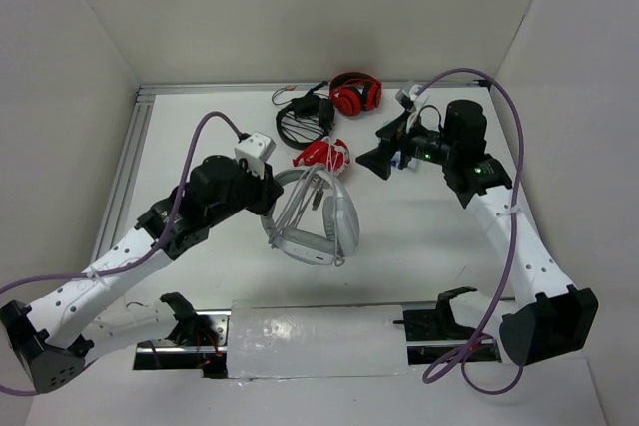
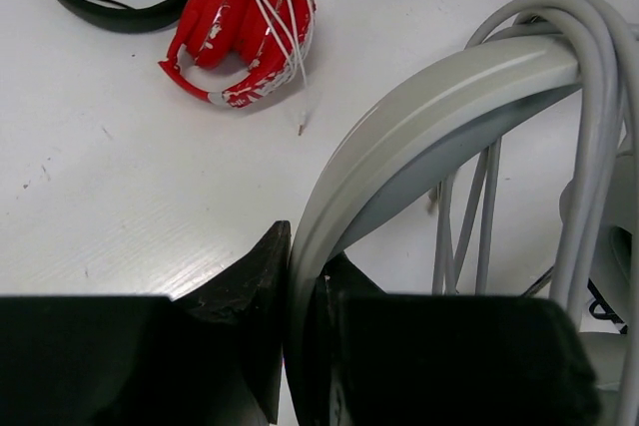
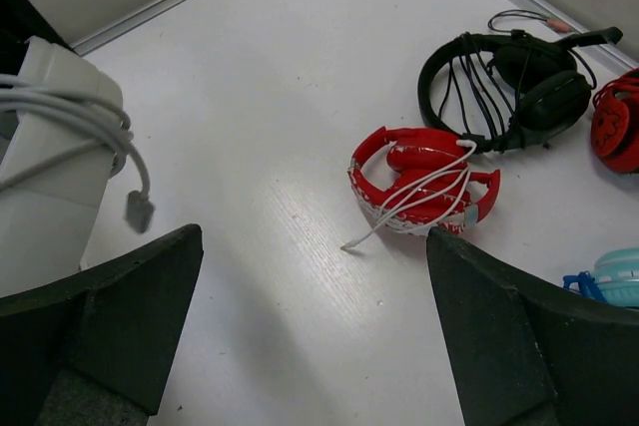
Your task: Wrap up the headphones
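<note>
No legible text, no labels (any view)

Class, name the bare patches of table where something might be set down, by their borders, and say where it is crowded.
Bare table lies between the grey headphones and the right arm. Another sits back left, between the side rail and the black headphones. Crowded: back centre, around the wrapped red pair, the other red pair and the right gripper.

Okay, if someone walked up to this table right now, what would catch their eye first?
The big grey-white headphones held over the middle of the table, headband pinched in the left gripper, cable looped round the band. Just beyond them small red headphones lie wrapped in their white cord, and further right the right gripper gapes wide and empty.
</note>
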